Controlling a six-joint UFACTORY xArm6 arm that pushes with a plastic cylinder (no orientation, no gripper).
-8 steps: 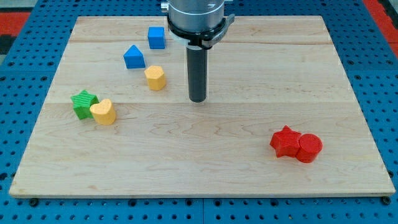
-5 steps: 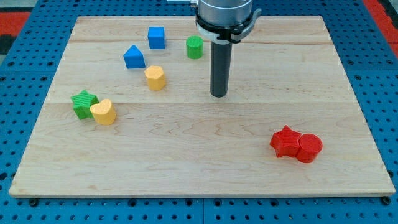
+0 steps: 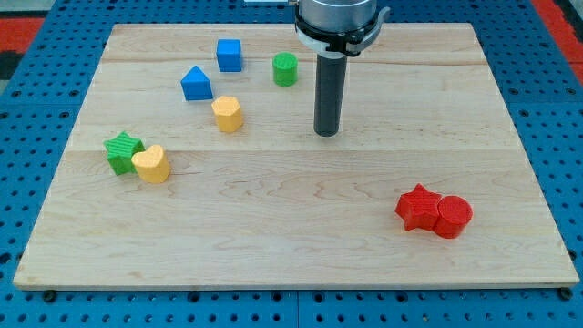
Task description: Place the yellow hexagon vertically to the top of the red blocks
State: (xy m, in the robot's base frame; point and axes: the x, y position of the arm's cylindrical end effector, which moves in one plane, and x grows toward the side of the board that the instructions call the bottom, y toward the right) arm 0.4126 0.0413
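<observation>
The yellow hexagon (image 3: 227,114) lies in the upper left part of the wooden board (image 3: 510,100). The red star (image 3: 417,207) and the red cylinder (image 3: 453,217) touch each other at the lower right. My tip (image 3: 327,134) is on the board near the middle. It is to the right of the yellow hexagon with a clear gap, and up and left of the red blocks. It touches no block.
A green cylinder (image 3: 285,69) stands just up and left of the rod. A blue cube (image 3: 229,55) and a blue pointed block (image 3: 196,83) lie above the hexagon. A green star (image 3: 121,150) touches a yellow heart (image 3: 150,164) at the left.
My tip has moved to the right and slightly up, away from the yellow hexagon. The green cylinder, hidden behind the rod before, now shows. No block has moved.
</observation>
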